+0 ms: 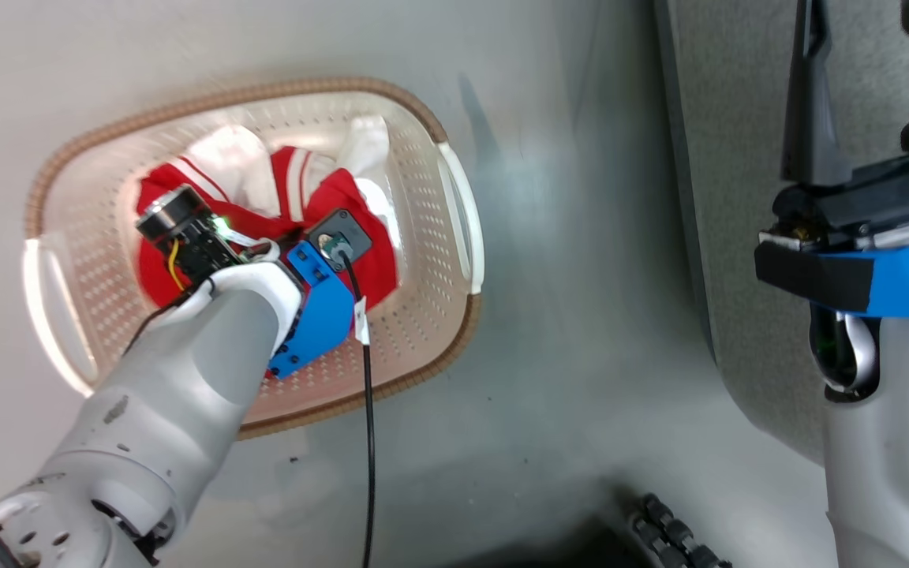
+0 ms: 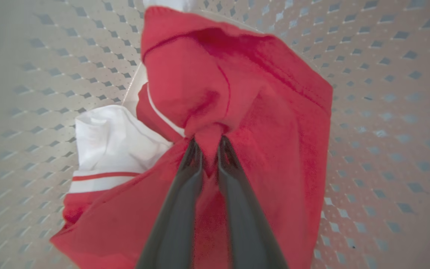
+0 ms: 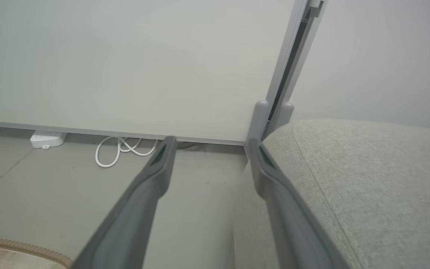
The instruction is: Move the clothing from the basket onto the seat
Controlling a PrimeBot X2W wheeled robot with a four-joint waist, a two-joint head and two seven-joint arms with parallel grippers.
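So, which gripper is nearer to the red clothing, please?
Left. The left gripper is inside the basket, shut on the red clothing; the right gripper hangs open beside the grey seat.

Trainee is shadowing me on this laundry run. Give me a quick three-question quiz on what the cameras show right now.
1. True or false: the left gripper is shut on a fold of the red clothing.
2. Short answer: the right gripper is up by the grey seat. How do its jaws stand, and what do they hold?
3. Pick one: the garment pinched by the left gripper is A) on the seat, B) inside the basket, C) in the right gripper.

Key: 1 true; 2 open, holding nothing; 3 B.
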